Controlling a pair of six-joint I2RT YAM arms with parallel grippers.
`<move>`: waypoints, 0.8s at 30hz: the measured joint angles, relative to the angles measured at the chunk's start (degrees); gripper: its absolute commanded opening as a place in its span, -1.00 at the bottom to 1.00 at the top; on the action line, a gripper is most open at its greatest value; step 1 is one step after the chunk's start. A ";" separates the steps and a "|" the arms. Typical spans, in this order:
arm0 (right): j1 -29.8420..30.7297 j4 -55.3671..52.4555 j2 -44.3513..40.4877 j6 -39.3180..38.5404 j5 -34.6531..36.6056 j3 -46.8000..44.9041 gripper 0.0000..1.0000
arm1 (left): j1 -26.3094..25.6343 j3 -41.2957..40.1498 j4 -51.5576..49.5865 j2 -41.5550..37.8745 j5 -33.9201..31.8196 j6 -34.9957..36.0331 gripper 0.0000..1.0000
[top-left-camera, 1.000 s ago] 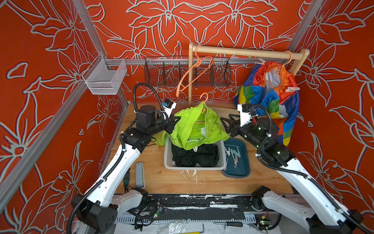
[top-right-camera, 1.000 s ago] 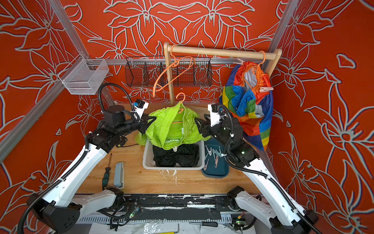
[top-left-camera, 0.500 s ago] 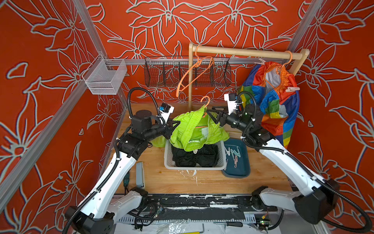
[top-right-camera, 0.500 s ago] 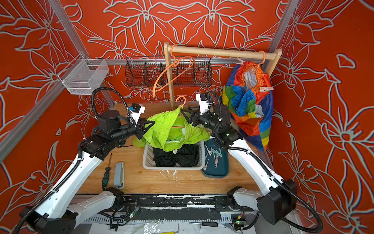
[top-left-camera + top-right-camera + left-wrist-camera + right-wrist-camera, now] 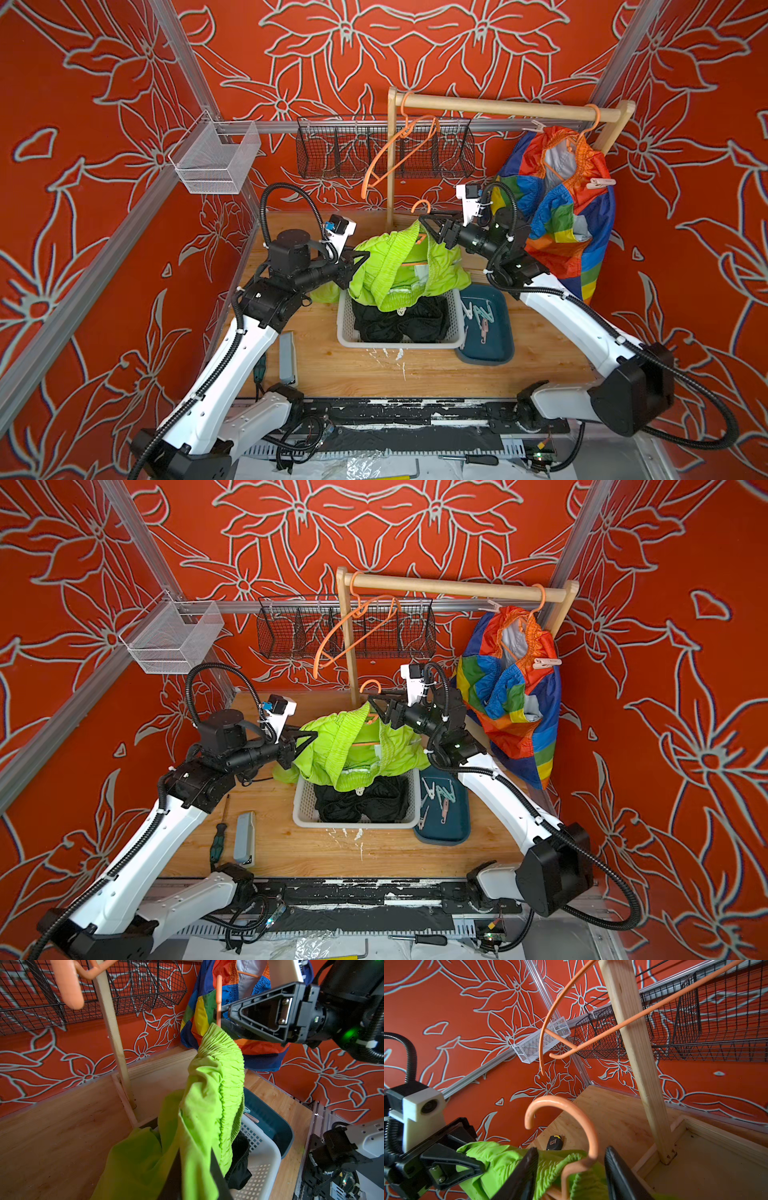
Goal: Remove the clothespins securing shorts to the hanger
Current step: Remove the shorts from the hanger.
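We find the lime green shorts (image 5: 399,270) at the centre of both top views, draped over the rim of the white basket (image 5: 345,328). The black shorts (image 5: 395,326) lie in the basket beneath them. An orange hanger (image 5: 571,1118) sits inside the green waistband, its hook standing free above the cloth.

The left claw (image 5: 197,1180) is clamped on a fold of the green fabric. The right claw (image 5: 571,1167) is parted, its jaws straddling the hanger's neck with a gap on each side; it grips nothing.

We see no clothespin on the green shorts, though the folds may hide one. Loose clothespins (image 5: 478,316) lie in the teal tray (image 5: 494,349), right of the basket. At upper right, the rainbow shorts (image 5: 557,216) hang from the wooden rail (image 5: 498,108) with a pink clothespin (image 5: 598,182) on the waistband.

Risks, in our judgement:
- If the right claw closes here, it may pinch waistband and wire together, so cloth and hanger would not part.
- The left hold is on loose fabric only. A pull against it could slip, or drag the hanger down into the basket.
- The free hook is near the rail's post and could snag there.
- The rainbow pair is not yet unpinned.
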 measured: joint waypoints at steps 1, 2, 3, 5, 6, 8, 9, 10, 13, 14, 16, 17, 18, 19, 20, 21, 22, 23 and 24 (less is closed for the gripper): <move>-0.13 0.37 0.09 0.22 -0.22 0.00 -0.01 | 0.00 -0.02 0.00 -0.46 0.02 0.00 -1.00; -0.24 0.90 0.22 0.57 -0.39 0.00 -0.06 | -0.02 -0.02 0.04 -0.81 0.09 0.00 -1.00; -0.26 1.42 0.39 0.87 -0.50 0.00 -0.13 | -0.04 -0.04 0.07 -1.03 0.13 0.00 -1.00; -0.33 2.54 0.96 1.44 -0.81 0.00 -0.33 | -0.04 -0.17 0.28 -1.16 0.35 -0.02 -1.00; -0.33 2.89 1.20 1.92 -0.90 0.02 -0.43 | -0.04 -0.31 0.44 -1.14 0.39 -0.04 -1.00; -0.33 3.50 1.70 2.40 -1.27 0.07 -0.56 | -0.04 -0.81 0.52 -1.09 0.39 -0.15 -1.00; -0.35 3.65 1.90 2.67 -1.55 0.09 -0.58 | -0.04 -1.07 0.57 -1.09 0.39 -0.20 -1.00; -0.37 3.87 2.10 2.80 -1.92 0.09 -0.65 | -0.04 -1.36 0.66 -1.09 0.42 -0.20 -1.00; -0.68 4.46 2.43 3.87 -2.54 0.20 -0.95 | -0.04 -1.79 0.94 -0.81 0.15 -0.20 -1.00; -0.79 4.59 2.45 4.07 -2.82 0.26 -1.00 | -0.04 -2.05 1.22 -0.68 -0.04 -0.22 -1.00; -0.98 4.55 2.45 4.24 -2.95 0.28 -1.00 | -0.11 -2.19 1.77 -0.11 -0.55 -0.17 -0.74; -1.05 4.37 2.45 4.02 -2.86 0.28 -1.00 | -0.24 -2.05 2.08 0.44 -1.03 -0.17 -0.37; -1.14 4.02 2.45 3.74 -2.62 0.28 -1.00 | -0.31 -1.95 2.34 1.07 -1.60 -0.04 -0.05; -1.25 3.26 2.36 3.08 -2.19 0.28 -1.00 | -0.35 -1.84 2.47 1.79 -2.27 0.11 0.33; -1.33 1.97 2.01 1.92 -1.66 0.28 -1.00 | -0.42 -1.73 2.62 2.60 -3.52 0.11 0.75; -1.33 0.92 1.66 0.96 -1.14 0.28 -1.00 | -0.42 -1.70 2.71 3.21 -4.52 0.09 0.95; -1.33 -0.59 1.07 -0.28 -0.22 0.28 -1.00 | -0.44 -1.70 2.80 3.78 -5.75 0.04 0.93; -1.33 -2.12 0.37 -1.42 0.48 0.28 -1.00 | -0.50 -1.70 2.86 4.13 -7.30 -0.04 0.94; -1.31 -3.37 -0.31 -2.43 1.46 0.28 -1.00 | -0.72 -1.70 2.95 4.24 -8.96 -0.20 0.93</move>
